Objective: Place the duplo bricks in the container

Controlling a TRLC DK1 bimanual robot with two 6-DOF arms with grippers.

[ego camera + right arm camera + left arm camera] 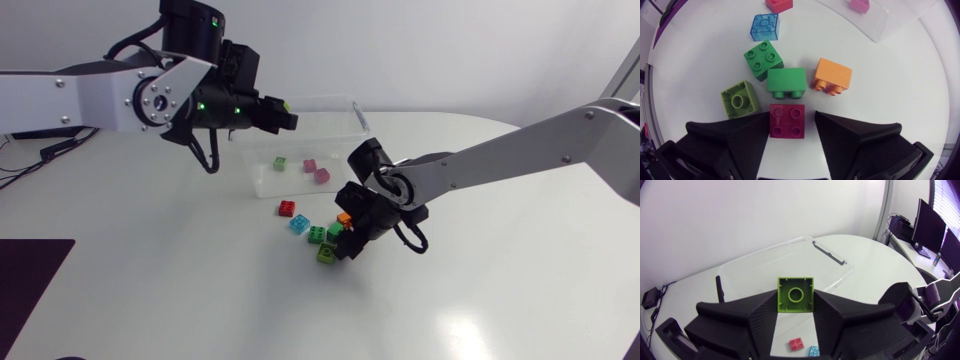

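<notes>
My left gripper hangs over the clear plastic container, shut on a lime green brick. Inside the container lie a green brick and two pink bricks. My right gripper is down at the pile on the table, open around a dark red brick; one finger touches it and the other stands a little off. Ahead of it lie a lime brick, two green bricks, an orange brick, a blue brick and a red brick.
The loose bricks cluster just in front of the container's near wall. A dark mat lies at the table's near left corner.
</notes>
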